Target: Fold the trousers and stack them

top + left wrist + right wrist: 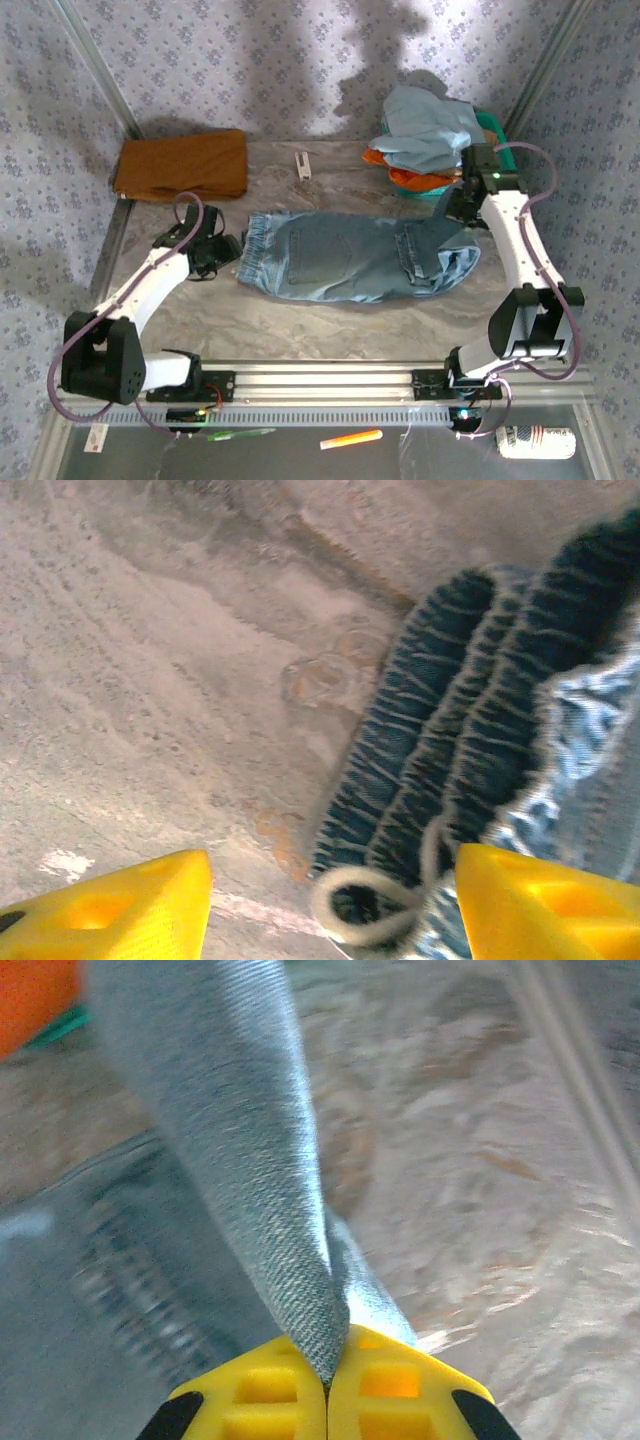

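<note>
One fold looks underway: right gripper (327, 1382) pinches the jeans (350, 258) mid-frame; left gripper (332, 885) gapes beside the waistband (450, 730); stacking remains.

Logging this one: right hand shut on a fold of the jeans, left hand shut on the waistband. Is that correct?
Not quite. The left wrist view shows the left hand open, poised at the waistband, not shut on it. The right hand is indeed shut on a fold of the jeans.

The top camera looked down over the whole desk (330, 330) from its near edge. Each wrist camera pointed close at one end of the trousers (340, 260), which the top view shared.
</note>
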Tool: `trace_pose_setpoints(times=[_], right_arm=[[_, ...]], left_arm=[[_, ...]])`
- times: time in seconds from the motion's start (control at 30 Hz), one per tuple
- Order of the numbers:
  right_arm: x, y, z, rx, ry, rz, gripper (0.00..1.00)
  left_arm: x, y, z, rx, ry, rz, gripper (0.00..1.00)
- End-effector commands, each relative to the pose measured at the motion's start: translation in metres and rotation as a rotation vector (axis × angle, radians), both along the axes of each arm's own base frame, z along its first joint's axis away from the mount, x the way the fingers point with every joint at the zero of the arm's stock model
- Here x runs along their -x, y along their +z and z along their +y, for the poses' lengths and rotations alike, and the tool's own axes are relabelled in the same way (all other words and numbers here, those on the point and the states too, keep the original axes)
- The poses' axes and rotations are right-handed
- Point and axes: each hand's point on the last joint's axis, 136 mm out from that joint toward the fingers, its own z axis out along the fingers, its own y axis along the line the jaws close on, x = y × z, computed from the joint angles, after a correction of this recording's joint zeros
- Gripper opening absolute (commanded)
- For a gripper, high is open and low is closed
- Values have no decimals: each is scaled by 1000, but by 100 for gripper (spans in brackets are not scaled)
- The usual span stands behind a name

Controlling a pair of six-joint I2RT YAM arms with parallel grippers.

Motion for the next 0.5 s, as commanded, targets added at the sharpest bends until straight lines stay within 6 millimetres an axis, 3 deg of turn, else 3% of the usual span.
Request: trace_pose_setpoints(times=[0.0,0.2,0.47], right_arm=[[7,39,59,-70,160,-69,0],[10,57,165,-218,342,-106,0],[9,48,293,-332,466,-103,0]], left_arm=[[-4,-18,12,-51,42,23,58],[-11,-44,-1,-8,8,68,43],[-21,-57,-23,7,-74,92,35]])
